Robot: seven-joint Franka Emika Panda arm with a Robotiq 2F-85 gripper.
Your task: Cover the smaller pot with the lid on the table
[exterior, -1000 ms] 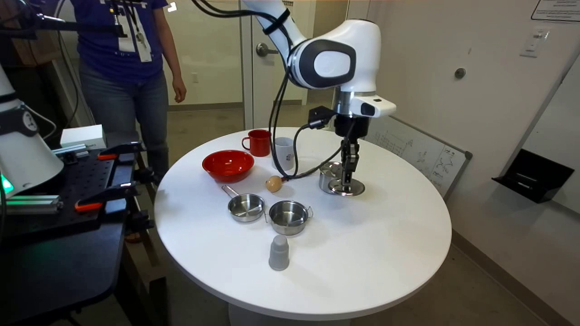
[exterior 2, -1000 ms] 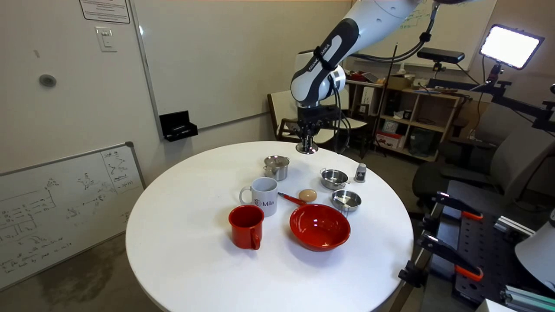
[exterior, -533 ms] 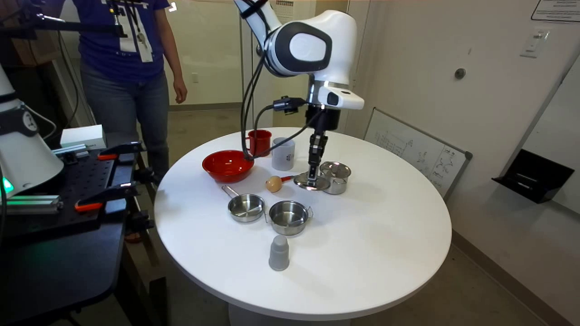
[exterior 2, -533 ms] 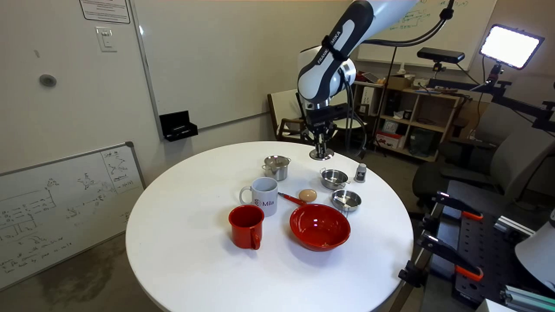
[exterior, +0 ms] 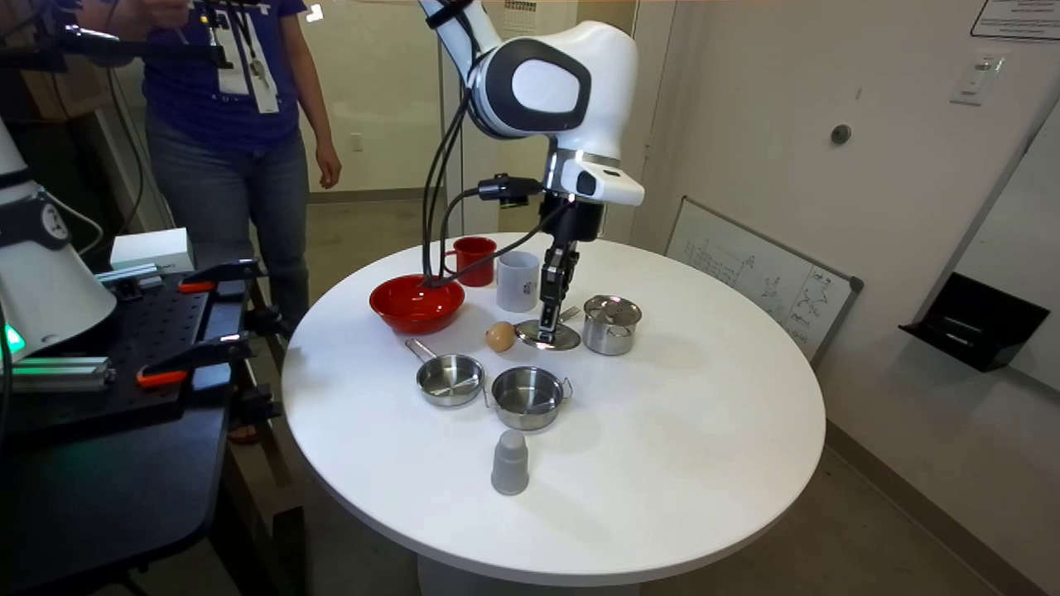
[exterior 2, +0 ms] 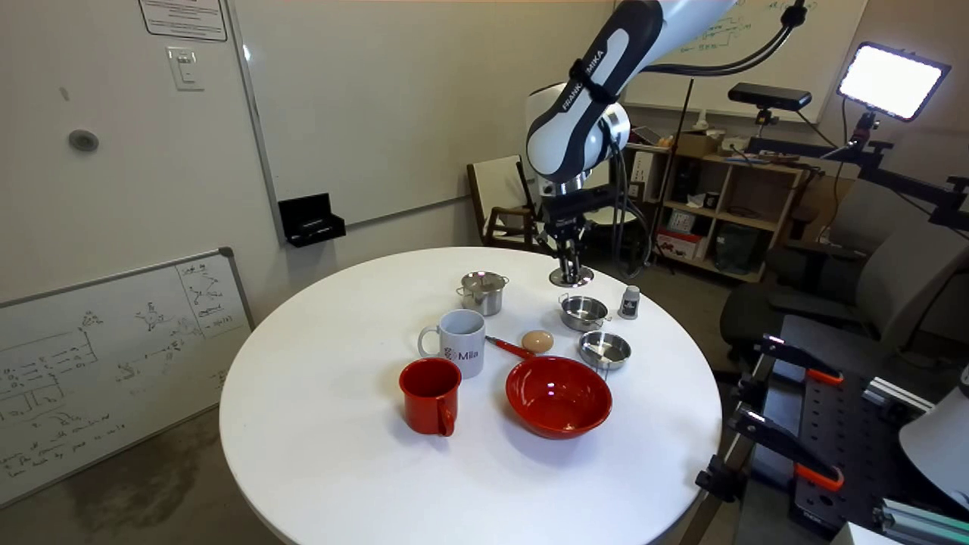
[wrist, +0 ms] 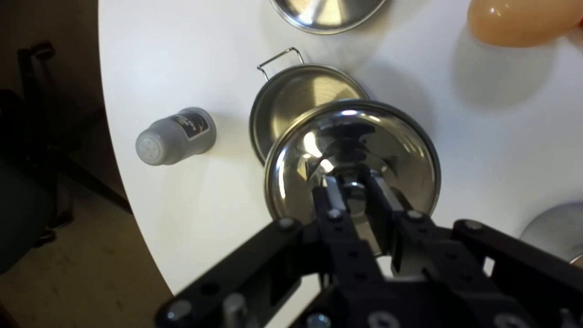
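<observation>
The lid (exterior: 566, 338) is a shiny round steel disc. My gripper (exterior: 546, 336) is shut on its central knob and holds it in the air, roughly level. In the wrist view the fingers (wrist: 351, 180) stand on both sides of the knob. There the lid (wrist: 401, 150) hides part of a low open steel pot (wrist: 291, 105) with wire handles. That low pot shows in both exterior views (exterior: 527, 397) (exterior 2: 583, 312). A taller steel pot (exterior: 612, 331) with wire handles (exterior 2: 484, 295) stands apart. Of these two pots, the low one is the smaller.
A steel pan (exterior: 450, 379) and a grey shaker (exterior: 510, 468) stand close to the low pot. A tan egg-shaped thing (exterior 2: 537, 341), a red-handled utensil (exterior 2: 511, 347), a white mug (exterior 2: 463, 344), a red mug (exterior 2: 430, 397) and a red bowl (exterior 2: 559, 397) share the round table.
My gripper has carried the lid from beside the tall pot toward the low pot: leftward in an exterior view, rightward and lower in another. The pots have not moved.
</observation>
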